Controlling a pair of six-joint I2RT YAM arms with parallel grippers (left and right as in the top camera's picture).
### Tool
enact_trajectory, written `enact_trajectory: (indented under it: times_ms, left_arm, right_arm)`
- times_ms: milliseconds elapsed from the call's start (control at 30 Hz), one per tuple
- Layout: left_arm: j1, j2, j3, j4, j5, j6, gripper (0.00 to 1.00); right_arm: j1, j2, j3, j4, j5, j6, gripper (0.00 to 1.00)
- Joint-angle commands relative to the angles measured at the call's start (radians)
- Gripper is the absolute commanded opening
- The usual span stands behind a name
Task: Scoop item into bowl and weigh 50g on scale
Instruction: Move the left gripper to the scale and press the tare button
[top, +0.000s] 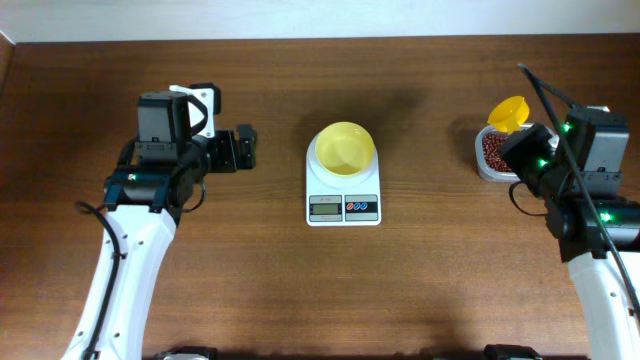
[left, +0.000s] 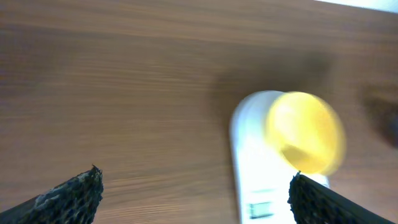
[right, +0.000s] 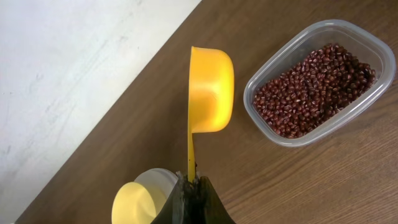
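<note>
My right pincer (right: 191, 180) pinches the yellow scoop (right: 210, 87) by its handle. It holds the scoop empty and on edge well above the level of the clear container (right: 378, 57), placed, I judge, to dip into the beans (right: 311, 90) heaped inside. The bowl (top: 345, 148) sits on the scale (top: 343, 208) at the middle of the surface (top: 240, 280), so each scoopful can be weighed. My left pincer (top: 245, 148) is spread wide and holds nothing; its blurred view seems to face the bowl.

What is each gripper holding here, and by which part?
Right gripper holds the yellow scoop by its handle's end; left gripper holds nothing.
</note>
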Motion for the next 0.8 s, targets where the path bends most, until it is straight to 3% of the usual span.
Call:
enact_trajectory:
  times_ms: [0,200,400,633,767]
  left_arm:
    - [0.002,-0.016,0.008,0.009,0.221,0.075,0.99]
    - [0.002,-0.027,0.206,-0.143,0.242,0.343,0.99]
    - [0.002,-0.026,0.211,-0.179,0.192,0.354,0.99]
    - [-0.003,-0.024,0.211,-0.203,0.328,0.354,0.99]
    - [-0.101,0.048,0.211,-0.277,0.328,0.354,0.99]
  right_arm:
    - [-0.004,0.001,0.013,0.005,0.005,-0.013,0.04]
    - [-0.004,0.001,0.013,0.006,0.005,-0.013,0.04]
    - [-0.004,0.001,0.013,0.003,0.005,-0.013,0.04]
    - [-0.004,0.001,0.013,-0.009,0.006,-0.013,0.04]
    - [-0.004,0.001,0.013,-0.004,0.021,-0.013,0.04]
